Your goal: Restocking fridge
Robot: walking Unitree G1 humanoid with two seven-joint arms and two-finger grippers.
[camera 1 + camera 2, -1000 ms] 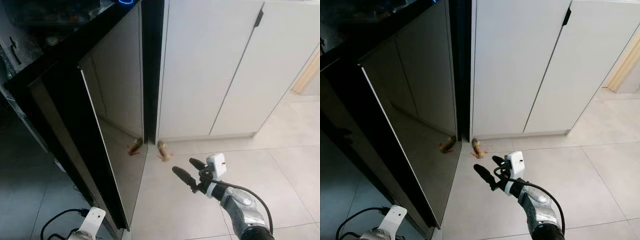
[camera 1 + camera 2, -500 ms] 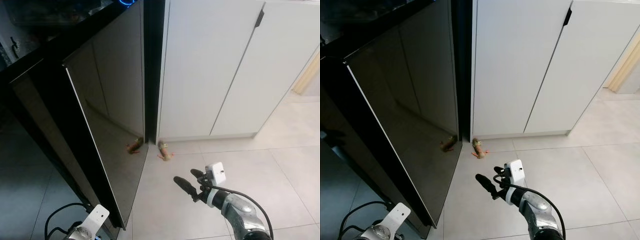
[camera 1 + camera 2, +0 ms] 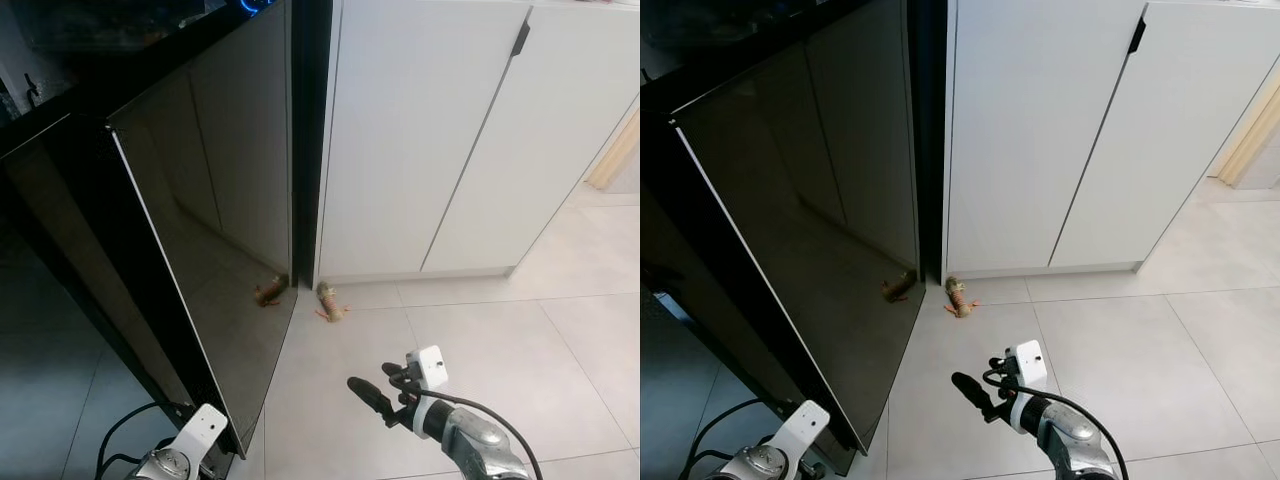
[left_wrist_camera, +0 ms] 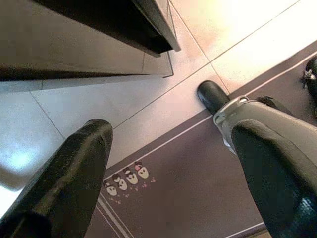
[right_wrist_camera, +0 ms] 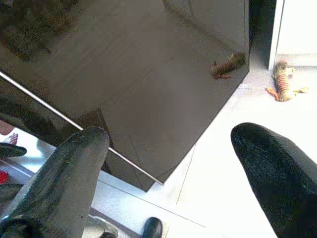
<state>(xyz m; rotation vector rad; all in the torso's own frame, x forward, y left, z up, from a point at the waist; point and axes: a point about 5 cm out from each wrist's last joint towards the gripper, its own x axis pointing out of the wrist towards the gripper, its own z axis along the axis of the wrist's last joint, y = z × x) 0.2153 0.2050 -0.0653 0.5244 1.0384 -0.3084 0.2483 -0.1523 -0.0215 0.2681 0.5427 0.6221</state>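
The fridge's glossy black door (image 3: 210, 260) stands partly open, hinged beside the white cabinets, its free edge (image 3: 165, 290) toward me. My right gripper (image 3: 378, 383) hangs low over the floor tiles, right of the door and apart from it, open and empty. In the right wrist view the right gripper (image 5: 168, 136) points at the door's lower corner. My left gripper (image 4: 171, 134) is open with nothing in it, aimed down at the floor beside the door's bottom edge. The left wrist (image 3: 190, 455) sits low by the door's near corner.
A small orange toy lizard (image 3: 328, 303) lies on the floor by the hinge, mirrored in the door. Tall white cabinets (image 3: 430, 140) stand to the right. A dark mat with small penguin figures (image 4: 198, 193) and my black foot (image 4: 212, 95) are below the left gripper.
The door's free edge has swung left, toward the fridge body. My right gripper has dropped lower and drawn back toward me.
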